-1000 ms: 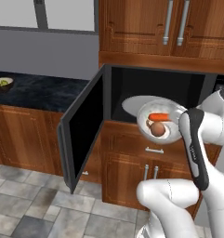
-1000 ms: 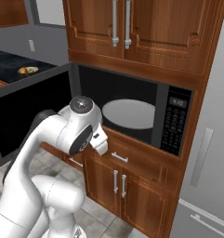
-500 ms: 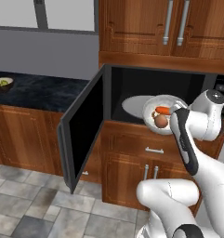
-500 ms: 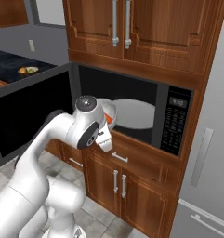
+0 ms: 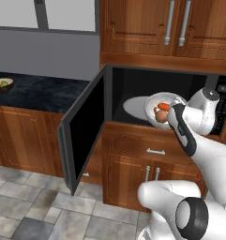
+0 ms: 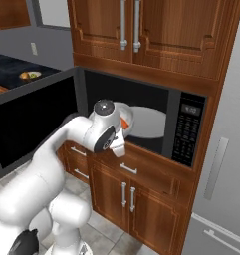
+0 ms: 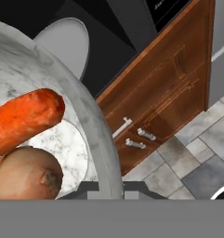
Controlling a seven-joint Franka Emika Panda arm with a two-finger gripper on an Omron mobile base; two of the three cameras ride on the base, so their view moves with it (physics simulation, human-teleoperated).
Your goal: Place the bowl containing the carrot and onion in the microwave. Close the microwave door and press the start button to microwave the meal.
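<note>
the bowl (image 5: 163, 110) sits at the mouth of the microwave (image 5: 167, 101), tilted, just in front of and slightly above the 1 white turntable plate (image 5: 134, 107). the gripper (image 5: 173, 114) has its jaws nearly closed, pinched on the bowl's near rim, so the bowl extends away from the jaws toward the cavity. the carrot (image 7: 23, 120) and the onion (image 7: 24, 173) lie inside the bowl, touching, the carrot's long axis crossing the bowl. the microwave door (image 5: 84, 126) stands swung wide to the microwave's left. i judge the next move is straight inward over the turntable.
</note>
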